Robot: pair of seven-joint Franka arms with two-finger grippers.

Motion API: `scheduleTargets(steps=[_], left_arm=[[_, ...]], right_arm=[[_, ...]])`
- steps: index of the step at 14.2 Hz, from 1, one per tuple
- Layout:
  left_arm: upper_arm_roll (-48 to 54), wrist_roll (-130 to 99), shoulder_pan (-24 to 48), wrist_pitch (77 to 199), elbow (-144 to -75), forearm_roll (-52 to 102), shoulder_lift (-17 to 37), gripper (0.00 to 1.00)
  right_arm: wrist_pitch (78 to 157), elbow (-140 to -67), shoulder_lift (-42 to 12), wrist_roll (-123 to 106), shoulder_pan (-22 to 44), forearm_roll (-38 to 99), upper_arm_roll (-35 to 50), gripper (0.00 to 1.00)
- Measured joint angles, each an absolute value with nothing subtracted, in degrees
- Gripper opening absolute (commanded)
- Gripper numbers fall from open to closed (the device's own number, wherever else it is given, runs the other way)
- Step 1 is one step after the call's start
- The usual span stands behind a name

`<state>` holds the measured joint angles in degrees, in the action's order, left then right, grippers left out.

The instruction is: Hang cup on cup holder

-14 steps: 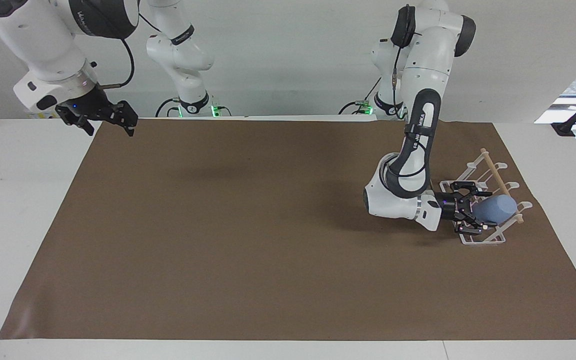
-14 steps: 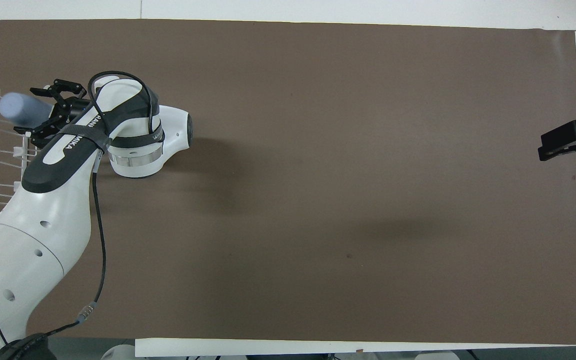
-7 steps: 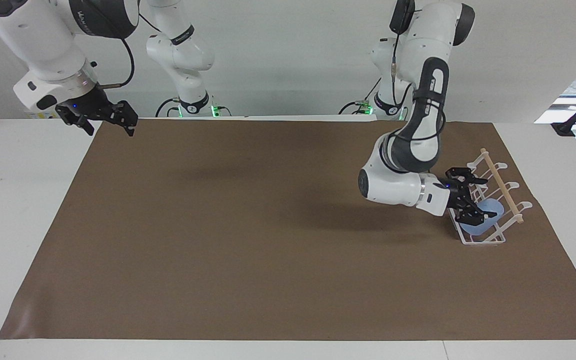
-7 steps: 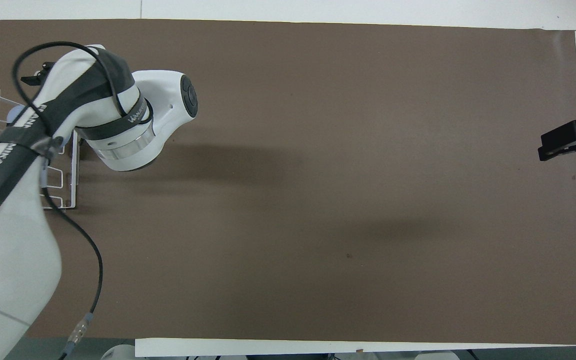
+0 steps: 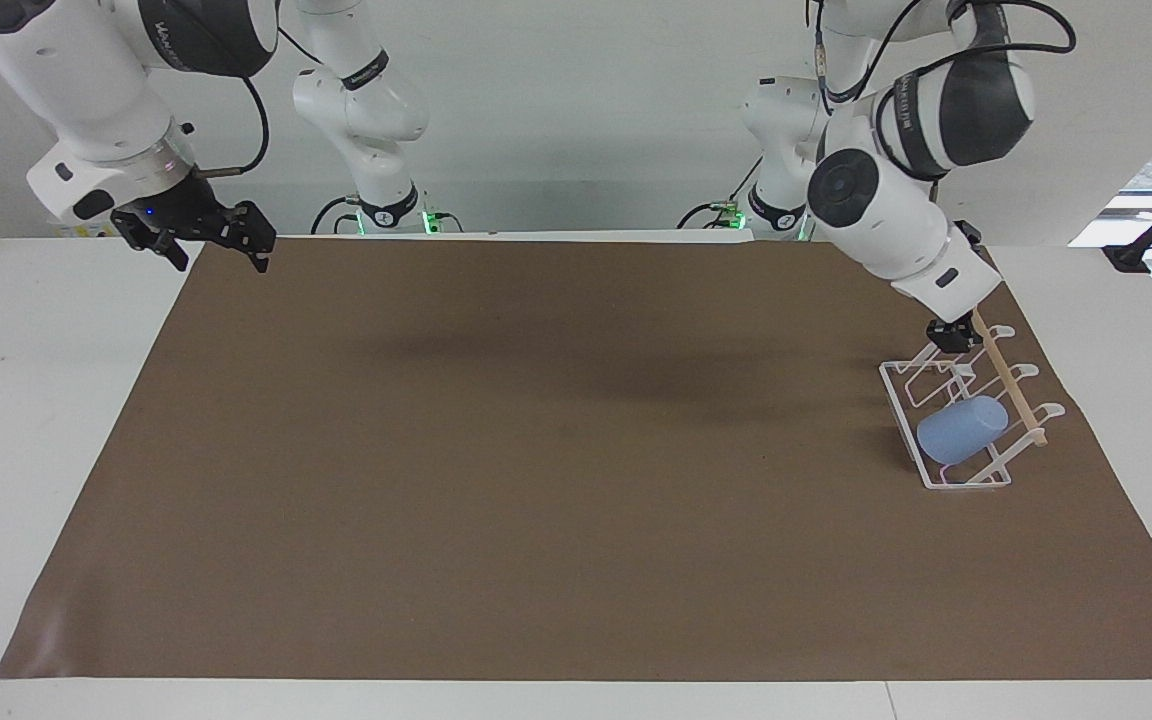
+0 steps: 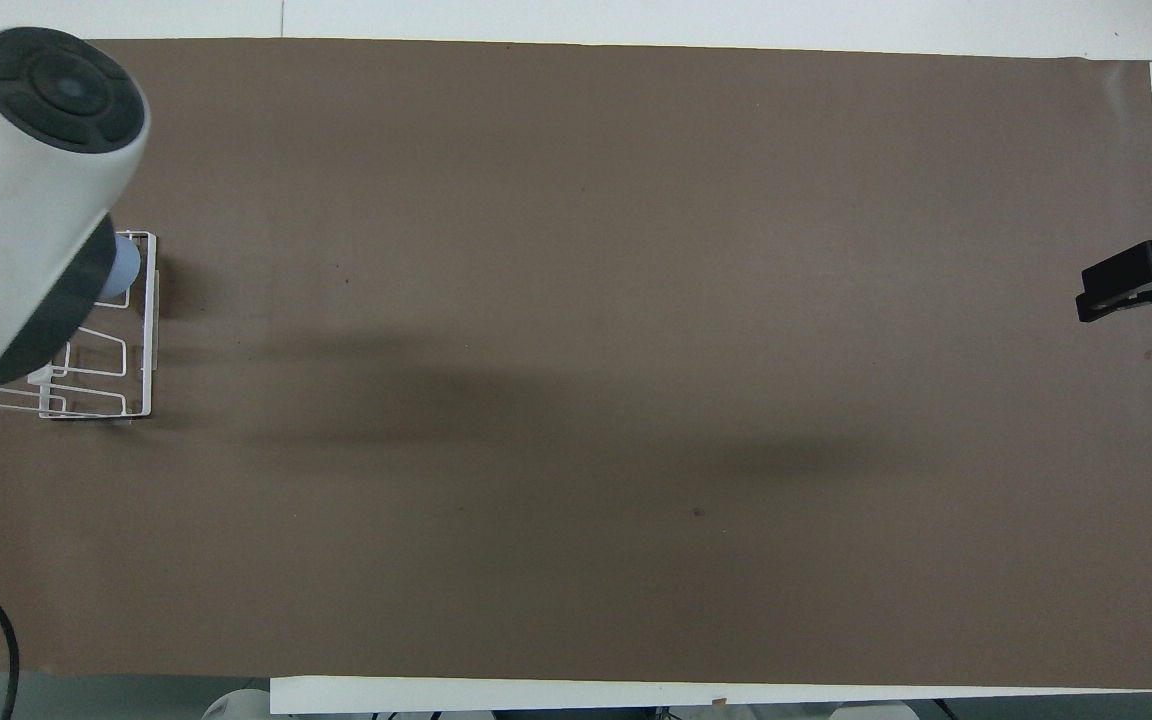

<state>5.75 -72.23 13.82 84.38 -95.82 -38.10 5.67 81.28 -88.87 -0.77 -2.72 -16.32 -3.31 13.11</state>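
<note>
The light blue cup rests slanted on a prong of the white wire cup holder, at the holder's end farther from the robots, just under the wooden rod. In the overhead view only a bit of the cup and part of the holder show beside the left arm. My left gripper is raised over the holder's end nearer to the robots, apart from the cup and mostly hidden by its wrist. My right gripper is open and empty and waits over the middle of the mat's edge at the right arm's end.
A brown mat covers most of the white table. The holder stands near the mat's edge at the left arm's end.
The left gripper has let go of the cup and risen back toward the robots. The cup stays on the holder. The right arm has not moved.
</note>
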Motion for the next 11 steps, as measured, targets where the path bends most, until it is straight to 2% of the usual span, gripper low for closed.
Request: scheduleTargets(steps=[7,11], left_arm=[[5.2,-24.9,2.6,88.1,-94.9,-7.0,4.4,1.0],[5.1,-8.1,-0.7,87.9,-94.6,-1.0,3.3,1.0]], right_arm=[[81.3,-88.9,-0.8,-2.7,-16.3,-3.3,13.1,1.0],[81.3,-88.9,-0.8,-2.7,-16.3,-3.3,13.1,1.0]])
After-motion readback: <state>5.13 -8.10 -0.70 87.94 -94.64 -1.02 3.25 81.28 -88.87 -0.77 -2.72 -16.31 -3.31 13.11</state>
